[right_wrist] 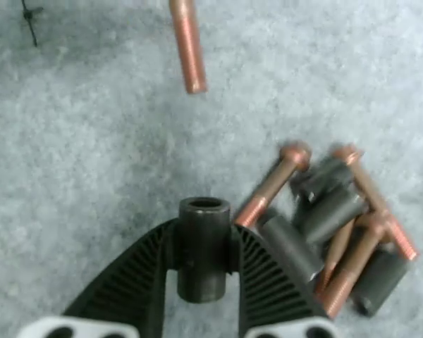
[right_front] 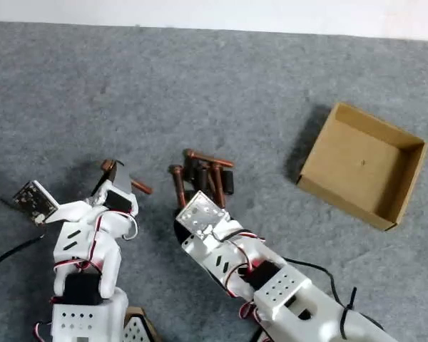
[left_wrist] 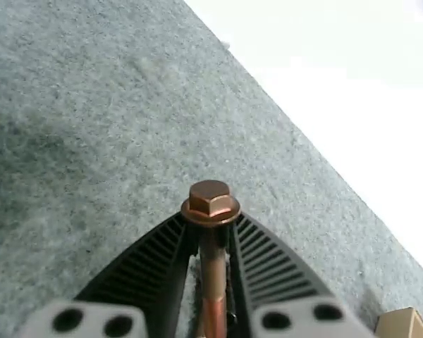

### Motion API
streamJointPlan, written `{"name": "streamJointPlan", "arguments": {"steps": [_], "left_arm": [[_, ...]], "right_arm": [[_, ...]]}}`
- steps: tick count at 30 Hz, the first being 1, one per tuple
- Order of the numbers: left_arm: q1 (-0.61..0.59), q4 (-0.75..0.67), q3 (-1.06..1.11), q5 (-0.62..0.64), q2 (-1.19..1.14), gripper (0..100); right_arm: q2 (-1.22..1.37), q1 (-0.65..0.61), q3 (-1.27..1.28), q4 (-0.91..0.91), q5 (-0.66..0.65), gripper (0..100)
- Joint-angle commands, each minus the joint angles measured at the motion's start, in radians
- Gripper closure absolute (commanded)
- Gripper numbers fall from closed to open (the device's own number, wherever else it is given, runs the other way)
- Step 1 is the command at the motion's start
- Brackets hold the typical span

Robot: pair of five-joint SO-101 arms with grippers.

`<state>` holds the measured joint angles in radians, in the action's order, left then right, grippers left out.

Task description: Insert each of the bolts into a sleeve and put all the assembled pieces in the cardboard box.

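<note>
From above, the left gripper (right_front: 120,178), lower left, is clamped on a bolt (right_front: 141,188). The right arm (right_front: 228,256) lies lower centre beside the pile (right_front: 203,177) of loose bolts and sleeves, and the cardboard box (right_front: 346,198) sits empty at the right.

Left wrist view: the jaws are closed tight just under the bolt's (left_wrist: 210,203) hex head.

Right wrist view: the right gripper (right_wrist: 204,234) pinches a sleeve (right_wrist: 203,264), open bore outward — a bolt tip hangs near.

The step in hand seems to be mating the pair; next, the tip must meet the bore squarely.

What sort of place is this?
Likely a small test bench, not a factory: two little white robot arms on a grey cloth-covered table, a loose heap of bolts and sleeves, and a cardboard box.
</note>
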<state>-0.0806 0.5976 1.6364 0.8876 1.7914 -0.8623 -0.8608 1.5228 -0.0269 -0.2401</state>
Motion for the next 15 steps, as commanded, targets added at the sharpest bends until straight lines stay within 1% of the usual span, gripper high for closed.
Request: {"name": "streamJointPlan", "arguments": {"steps": [1,4,7,12,15], "left_arm": [[0.038,-0.011,-0.065,-0.006,0.027,100],[0.061,-0.002,-0.067,-0.006,0.027,100],[0.108,0.086,-0.136,-0.006,0.027,100],[0.182,0.273,-0.338,-0.008,0.027,100],[0.186,0.281,-0.364,-0.009,0.027,100]], "right_arm": [[-0.16,-0.007,0.047,-0.024,-0.011,99.5],[-0.348,-0.007,0.133,-0.018,-0.011,99.5],[-0.504,-0.007,0.211,-0.008,-0.011,99.5],[-0.654,-0.007,0.254,0.17,-0.012,99.5],[-0.704,-0.007,0.255,0.216,-0.012,99.5]]}}
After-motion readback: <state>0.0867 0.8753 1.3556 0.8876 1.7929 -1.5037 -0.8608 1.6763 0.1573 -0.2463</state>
